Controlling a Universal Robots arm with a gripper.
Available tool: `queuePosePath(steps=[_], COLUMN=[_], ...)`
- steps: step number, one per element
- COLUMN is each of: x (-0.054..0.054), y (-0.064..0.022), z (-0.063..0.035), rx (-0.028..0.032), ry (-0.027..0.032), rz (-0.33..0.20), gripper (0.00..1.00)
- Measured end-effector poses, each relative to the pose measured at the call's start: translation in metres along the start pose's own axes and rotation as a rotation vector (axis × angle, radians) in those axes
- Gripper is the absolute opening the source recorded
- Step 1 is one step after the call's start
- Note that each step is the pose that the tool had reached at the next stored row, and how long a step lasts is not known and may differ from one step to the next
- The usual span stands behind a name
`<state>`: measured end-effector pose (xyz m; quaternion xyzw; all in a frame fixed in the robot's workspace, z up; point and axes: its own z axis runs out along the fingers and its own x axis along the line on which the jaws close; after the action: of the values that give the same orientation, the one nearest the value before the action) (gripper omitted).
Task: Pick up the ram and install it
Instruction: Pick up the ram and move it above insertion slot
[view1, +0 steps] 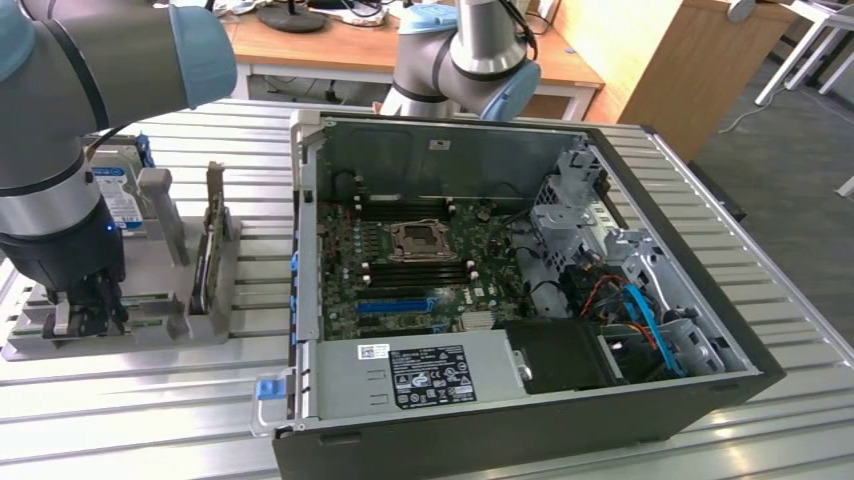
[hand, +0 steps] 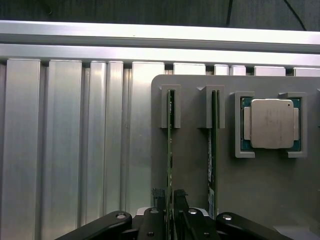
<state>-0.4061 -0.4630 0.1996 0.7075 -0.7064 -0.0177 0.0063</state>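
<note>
In the wrist view the ram (hand: 170, 140) stands on edge in a slot of the grey holder (hand: 260, 190), a thin green board seen from above. My gripper (hand: 169, 194) is shut on it, with a dark fingertip (hand: 159, 195) pressed against each side of the stick's near end. A second green stick (hand: 214, 145) stands in the neighbouring slot, untouched. In the exterior view my gripper (view1: 87, 310) points straight down into the holder (view1: 147, 335) at that view's left, beside the open computer case (view1: 534, 420).
A square silver processor (hand: 271, 123) lies in its own pocket of the holder. A tall card (view1: 207, 250) and a hard drive (view1: 120, 195) stand upright in the holder. The motherboard (view1: 461, 255) lies exposed inside the case. Everything rests on a ribbed aluminium table (view1: 120, 420).
</note>
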Motion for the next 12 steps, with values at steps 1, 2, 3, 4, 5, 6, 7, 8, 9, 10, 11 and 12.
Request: queuePosePath(steps=[1, 2, 3, 4, 5, 6, 7, 8, 9, 10, 11, 12], x=[0.0000, 0.0000, 0.0000, 0.0000, 0.0000, -0.0001, 0.0000, 0.0000, 0.0000, 0.0000, 0.0003, 0.0004], y=[0.0000, 0.0000, 0.0000, 0.0000, 0.0000, 0.0000, 0.0000, 0.0000, 0.0000, 0.0000, 0.0002, 0.0002], z=[0.0000, 0.0000, 0.0000, -0.0003, -0.0008, -0.0010, -0.0011, -0.0011, -0.0011, -0.0011, -0.0012, -0.0013], rx=[0.0000, 0.0001, 0.0000, 0.0002, 0.0002, 0.0002, 0.0001, 0.0000, 0.0000, 0.0000, -0.0001, -0.0002], ry=[0.0000, 0.0000, 0.0000, -0.0001, -0.0001, -0.0002, -0.0001, 0.0000, 0.0000, 0.0000, -0.0001, -0.0001], rz=[0.000, 0.000, 0.000, 0.000, 0.000, 0.000, 0.000, 0.000, 0.000, 0.000, 0.000, 0.000], gripper=[0.22, 0.22, 0.22, 0.22, 0.22, 0.22, 0.22, 0.22, 0.22, 0.22, 0.22, 0.22])
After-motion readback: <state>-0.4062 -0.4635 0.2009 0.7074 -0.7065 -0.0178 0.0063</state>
